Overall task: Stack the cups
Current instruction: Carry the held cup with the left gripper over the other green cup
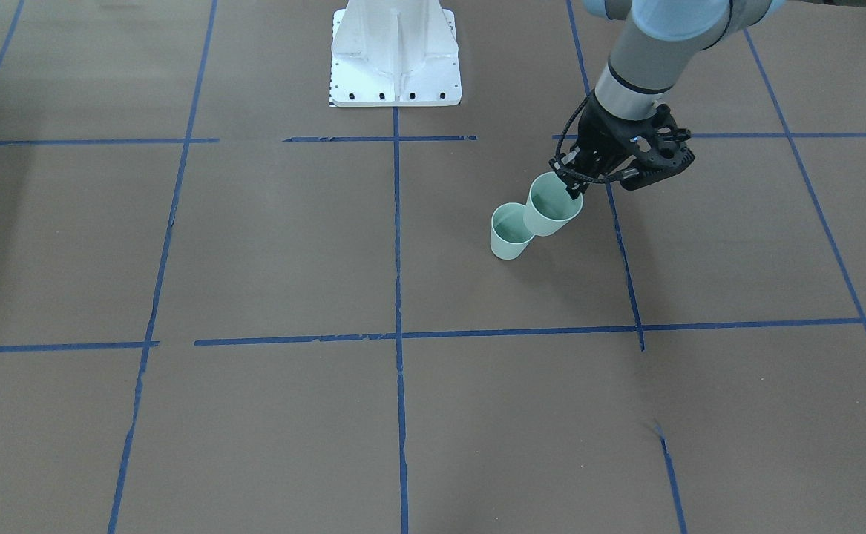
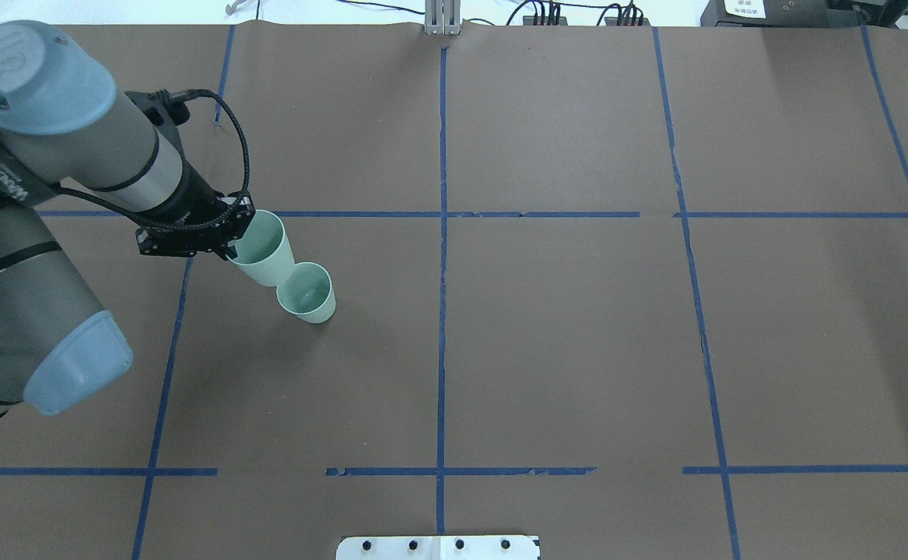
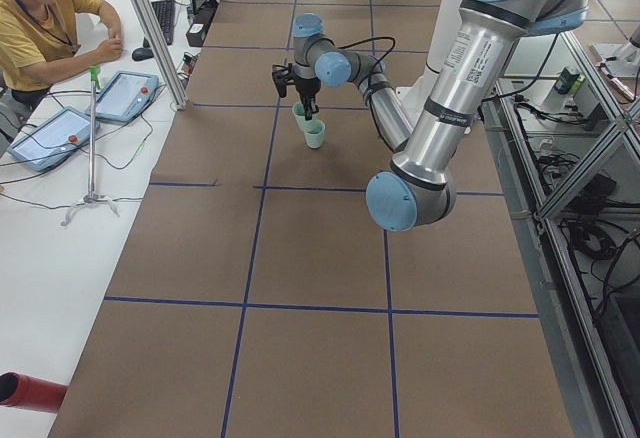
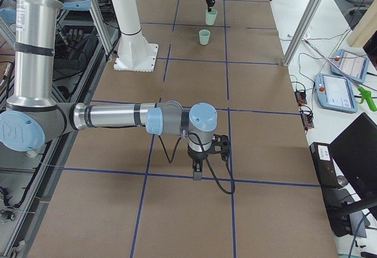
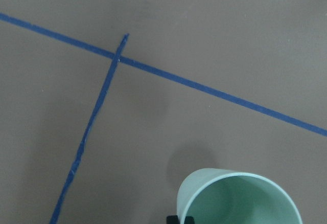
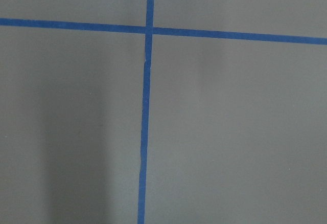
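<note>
Two pale mint-green cups are on the robot's left side of the table. One cup (image 1: 510,231) (image 2: 307,293) stands upright on the brown table. My left gripper (image 1: 572,187) (image 2: 237,241) is shut on the rim of the other cup (image 1: 551,209) (image 2: 263,250), which hangs upright in the air, beside and slightly above the standing cup. The held cup's rim fills the lower edge of the left wrist view (image 5: 240,198). My right gripper (image 4: 200,168) hangs low over the table far from the cups; I cannot tell whether it is open or shut.
Blue tape lines (image 2: 442,233) divide the brown table into squares. The white robot base (image 1: 395,55) stands at the table's edge. An operator (image 3: 45,23) sits beside the table with tablets (image 3: 125,93) and a small stand (image 3: 93,138).
</note>
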